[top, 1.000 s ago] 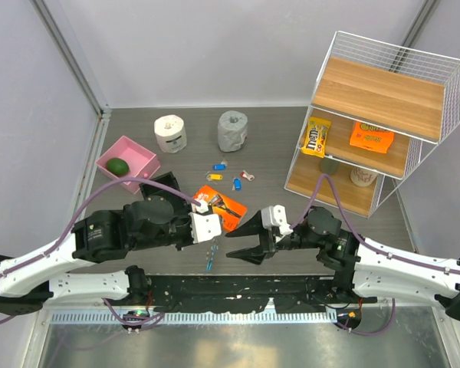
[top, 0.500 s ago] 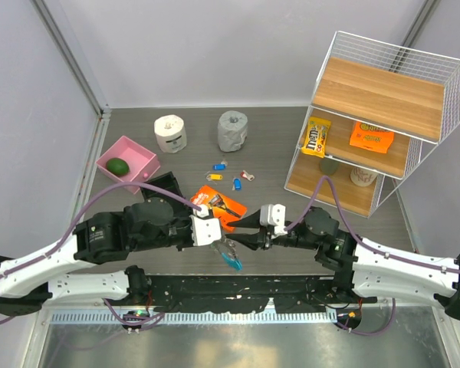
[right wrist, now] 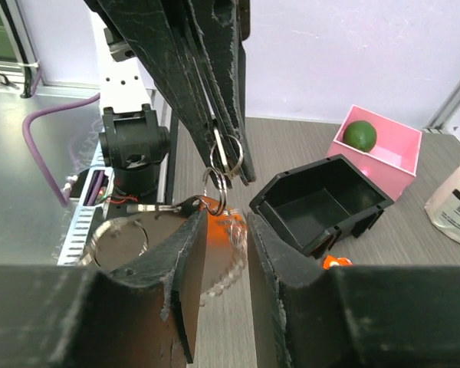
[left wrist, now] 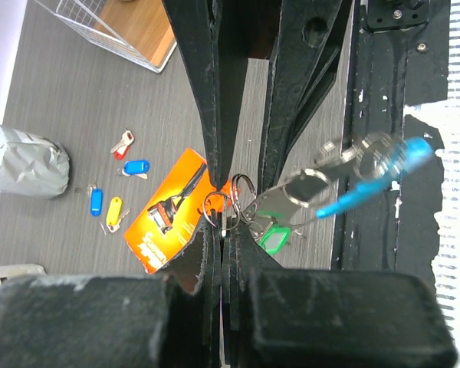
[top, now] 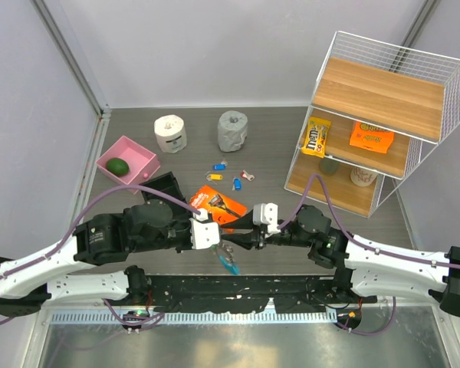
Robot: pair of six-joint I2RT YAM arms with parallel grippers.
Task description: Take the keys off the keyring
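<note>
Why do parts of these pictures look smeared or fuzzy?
Left wrist view: the dangling blue tag and keys are streaked, as if moving; the fingers of the left hand are out of focus. Right wrist view: the fingers of the right hand are soft too. Top view: sharp.

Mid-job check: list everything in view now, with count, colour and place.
keyring: linked rings, silver, between both end effectors
keys: a few, silver, blue and green tags, hanging from the keyring
loose tagged keys: four, two blue, yellow, pink, mid-table
razor pack: one, orange, mid-table
rolls: two, white and grey, table back
tray: one, pink, left, holding a green lime
bin: one, black, beside the tray
rack: one, white wire, right; yellow bag, orange packet and cup on its shelves
left end effector: one, black, shut on the keyring
right end effector: one, black, fingers either side of a ring, grip unclear
</note>
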